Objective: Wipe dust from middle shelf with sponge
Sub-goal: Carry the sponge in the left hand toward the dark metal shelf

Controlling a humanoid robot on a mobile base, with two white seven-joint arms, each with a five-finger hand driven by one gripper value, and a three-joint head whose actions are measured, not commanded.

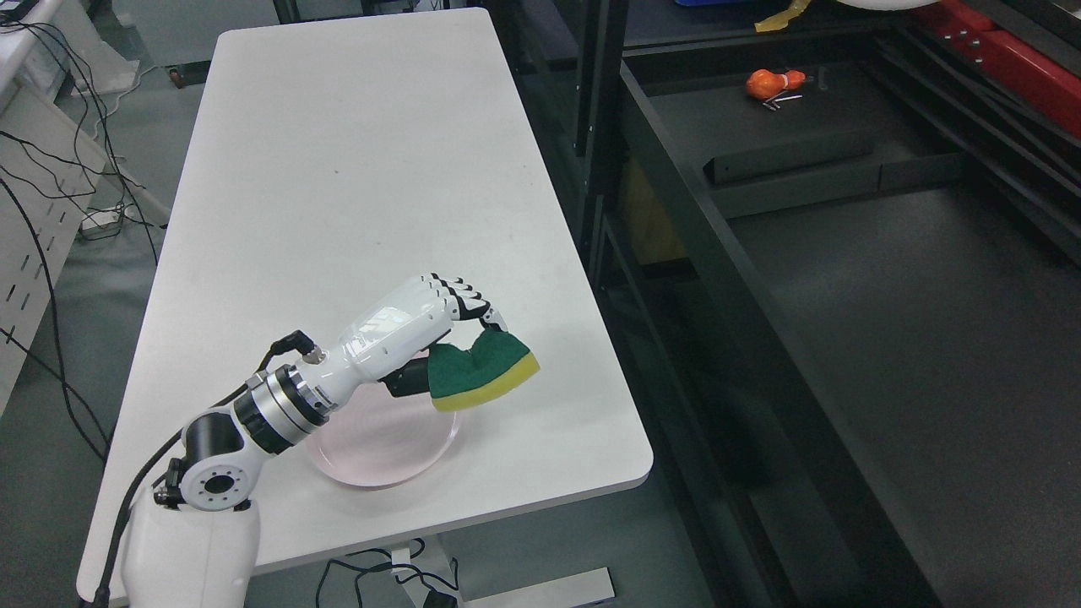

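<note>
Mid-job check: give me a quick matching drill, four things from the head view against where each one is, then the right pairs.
Things:
1. sponge
2. pink plate
3. orange object
4. white table

Places:
A. on the dark shelf surface, far right, beside small metal pieces
B. left of the shelf unit, bearing the plate
C. gripped in the left hand, raised above the plate's edge
D. on the table's near end, partly under the arm

Pairs: 1-C, 2-D, 3-A, 4-B
</note>
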